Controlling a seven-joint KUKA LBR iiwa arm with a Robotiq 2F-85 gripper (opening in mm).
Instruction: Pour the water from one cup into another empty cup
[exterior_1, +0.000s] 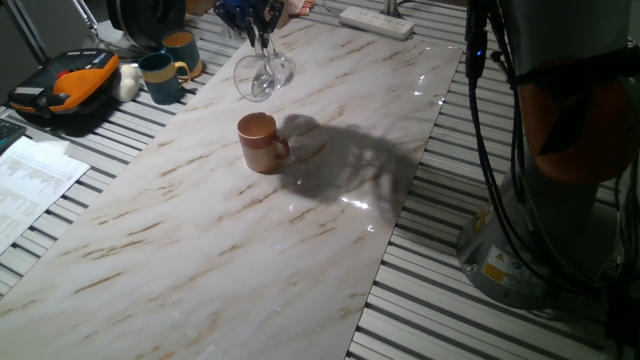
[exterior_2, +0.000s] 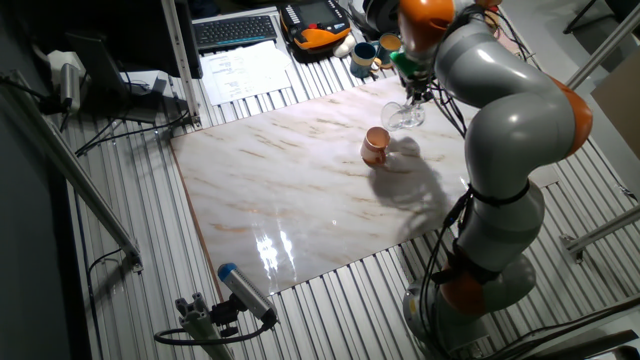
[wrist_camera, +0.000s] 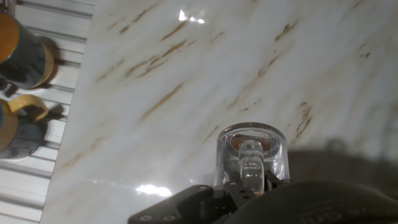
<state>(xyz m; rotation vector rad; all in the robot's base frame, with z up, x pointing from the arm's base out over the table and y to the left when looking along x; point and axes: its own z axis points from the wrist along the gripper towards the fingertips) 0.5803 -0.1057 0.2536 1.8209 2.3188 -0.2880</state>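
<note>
- From my remote station I saw the gripper (exterior_1: 258, 38) clenched on the glass mug (exterior_1: 263, 74), holding it by the handle side up in the air above the marble board (exterior_1: 250, 230).
- The glass mug was tilted well over on its side, its mouth turned down toward the terracotta mug (exterior_1: 262, 142).
- The terracotta mug stood upright on the board, just below and a little in front of the glass one, handle pointing to the right in the one fixed view.
- In the hand view the glass mug (wrist_camera: 250, 163) filled the lower middle, with an orange-brown patch showing through its base.
- I could not make out the water in any view.
- Two dark teal mugs (exterior_1: 163, 76) sat off the board on the slatted table (exterior_1: 500, 320), near an orange and black case (exterior_1: 65, 88).
- A power strip (exterior_1: 376, 21) lay at the board's far end.
</note>
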